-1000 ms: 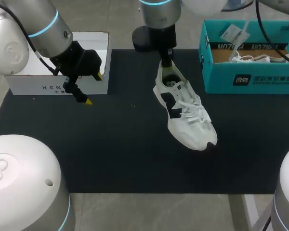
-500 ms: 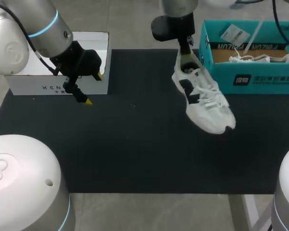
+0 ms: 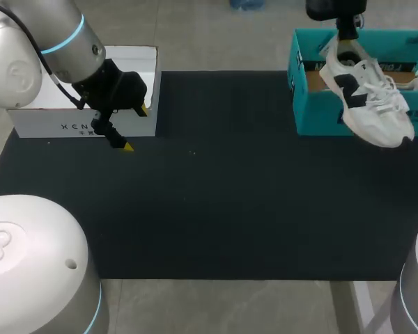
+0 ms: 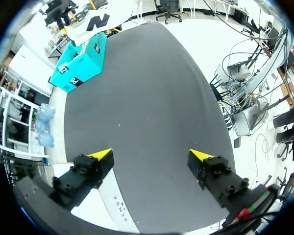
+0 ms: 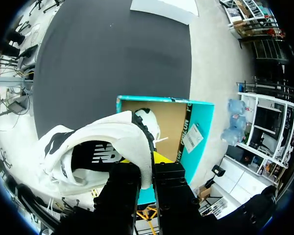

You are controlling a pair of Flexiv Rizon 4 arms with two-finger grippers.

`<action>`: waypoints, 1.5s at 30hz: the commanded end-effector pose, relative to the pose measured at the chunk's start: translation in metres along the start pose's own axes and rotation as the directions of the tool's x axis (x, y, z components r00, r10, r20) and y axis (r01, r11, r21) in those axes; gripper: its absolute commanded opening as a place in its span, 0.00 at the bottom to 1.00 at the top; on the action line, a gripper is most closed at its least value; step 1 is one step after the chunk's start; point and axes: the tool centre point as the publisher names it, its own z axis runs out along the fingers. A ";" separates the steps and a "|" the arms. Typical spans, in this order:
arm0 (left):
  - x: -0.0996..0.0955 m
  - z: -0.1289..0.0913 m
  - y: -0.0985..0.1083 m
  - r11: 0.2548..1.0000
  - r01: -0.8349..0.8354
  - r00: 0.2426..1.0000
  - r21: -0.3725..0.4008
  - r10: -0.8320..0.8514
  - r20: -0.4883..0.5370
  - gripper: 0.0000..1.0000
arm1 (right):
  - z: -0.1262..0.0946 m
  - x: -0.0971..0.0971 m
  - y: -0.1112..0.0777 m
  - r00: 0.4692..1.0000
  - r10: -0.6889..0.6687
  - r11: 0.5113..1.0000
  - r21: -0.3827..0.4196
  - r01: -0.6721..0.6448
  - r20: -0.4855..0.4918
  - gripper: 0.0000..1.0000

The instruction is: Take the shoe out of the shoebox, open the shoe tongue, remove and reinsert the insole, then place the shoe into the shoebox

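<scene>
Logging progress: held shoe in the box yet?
Not yet. The shoe hangs from the right claw over the box, toe past its front wall.

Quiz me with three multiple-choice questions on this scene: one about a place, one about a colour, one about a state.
1. Where is the shoe?
A) on the mat's middle
B) held over the box
C) on the floor

2. What colour is the box?
A) teal
B) red
C) purple

3. How is the left gripper?
A) open and empty
B) shut on a shoe
C) shut on an insole

Answers:
1 B, the right gripper grips its heel above the box.
2 A, its walls are teal.
3 A, it stands wide with nothing in it.
</scene>
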 end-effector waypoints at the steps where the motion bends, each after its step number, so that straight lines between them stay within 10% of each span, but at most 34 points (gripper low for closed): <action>1: 0.000 0.000 0.000 1.000 0.000 1.000 -0.003 0.000 0.000 1.00 | -0.001 -0.033 -0.060 1.000 0.013 0.997 -0.078 -0.014 -0.019 0.00; 16: 0.000 0.000 0.000 1.000 0.000 1.000 -0.003 0.000 0.000 1.00 | 0.004 -0.116 -0.121 0.998 0.027 0.999 -0.045 -0.030 -0.063 0.00; 35: 0.000 0.000 0.000 1.000 0.000 1.000 -0.003 0.000 0.000 1.00 | 0.004 -0.117 -0.118 0.997 0.008 1.000 -0.024 -0.010 -0.081 0.00; 45: 0.000 0.000 0.000 1.000 0.000 1.000 -0.003 0.000 0.000 1.00 | -0.010 -0.140 -0.142 0.791 0.566 0.822 0.227 -0.522 -0.233 0.00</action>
